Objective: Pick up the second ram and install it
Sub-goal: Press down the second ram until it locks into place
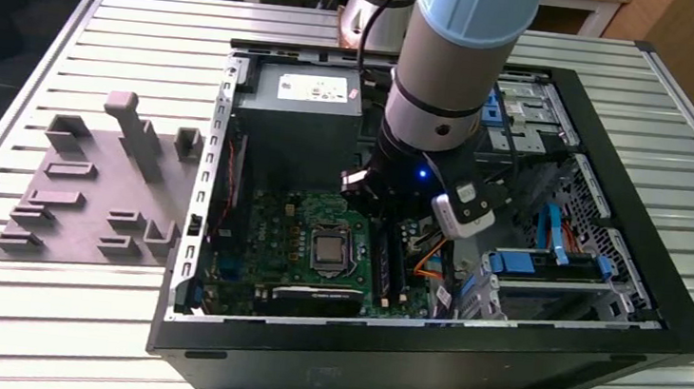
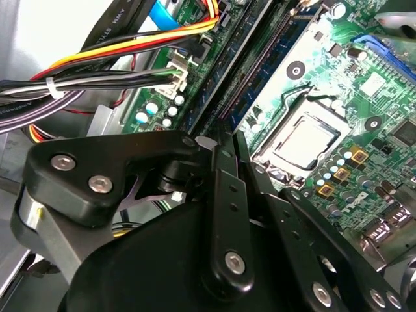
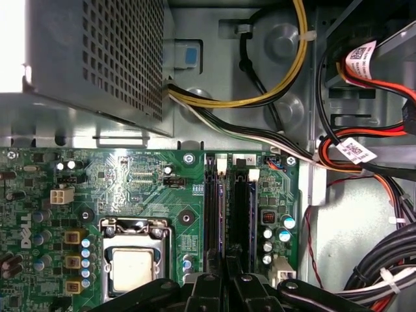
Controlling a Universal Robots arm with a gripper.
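My gripper (image 1: 380,200) is down inside the open computer case (image 1: 434,356), over the green motherboard (image 1: 279,236). In both wrist views its black fingers (image 3: 209,286) (image 2: 224,175) are pressed together, tips right above the two long black memory slots (image 3: 231,214) (image 2: 250,71) beside the processor socket (image 3: 133,266) (image 2: 305,140). A thin greyish edge runs along the slot nearer the socket (image 3: 218,214). I cannot tell whether that edge is the second ram. No blue-green stick shows between the fingers.
A grey power supply (image 1: 297,123) (image 3: 97,58) stands beyond the board. Bundled cables (image 3: 364,156) (image 2: 97,71) and a drive cage with blue parts (image 1: 544,266) crowd the exterior view's right of the slots. A grey holder fixture (image 1: 92,199) lies on the slatted table outside the case.
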